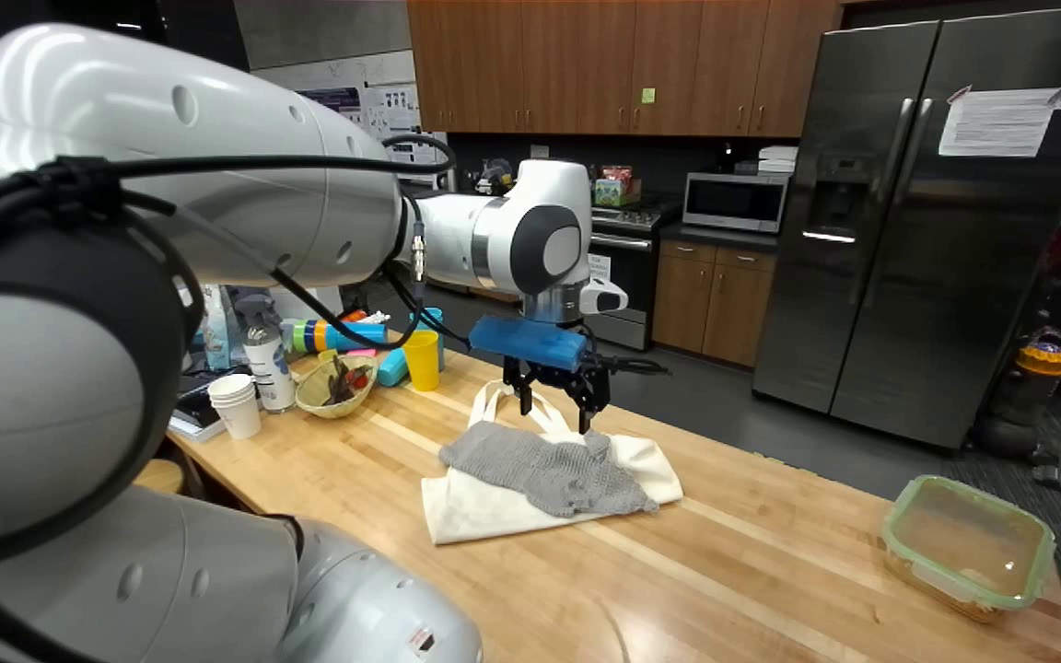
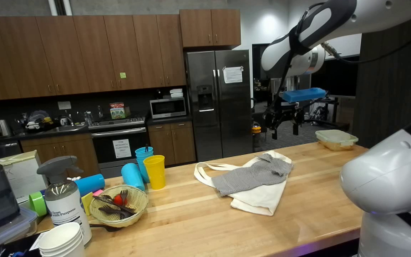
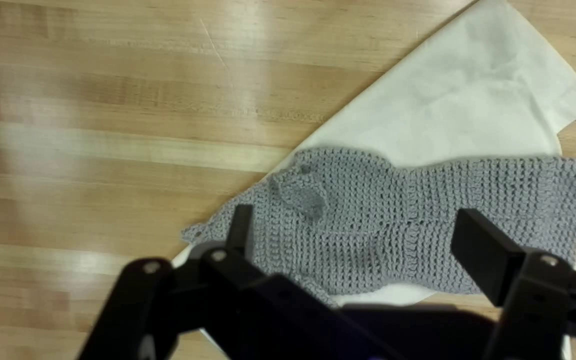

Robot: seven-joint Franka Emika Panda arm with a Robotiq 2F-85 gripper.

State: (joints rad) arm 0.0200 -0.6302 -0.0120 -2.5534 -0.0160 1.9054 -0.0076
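Brown cupboards point(image 2: 84, 53) and a big dark fridge point(image 2: 203, 132) stand on the far side, behind a long wooden desk point(image 2: 191, 210). At the left end of the desk is a stack of white cups point(image 2: 62, 239), with a spray bottle point(image 2: 66, 203) just beside it. Next comes a small woven basket point(image 2: 139, 207) with dark forks point(image 2: 123, 195) in it. Some blue cups point(image 2: 133, 176) and a yellow cup point(image 2: 155, 172) are to the right of that. Then comes a white cloth bag point(image 2: 260, 203), lying flat, with its handles point(image 2: 223, 166) pointing left. On top of the bag lies a grey knitted cloth point(image 2: 252, 176), a bit crumpled at its right end. The pincer point(image 2: 285, 132) hangs above the cloth, with a gap between them. Its two fingers point(image 3: 485, 257) are spread wide, with just air between them, and the wrist view shows the cloth down below. At the right end sits a clear box point(image 2: 336, 145) with a pale green lid point(image 2: 336, 135).
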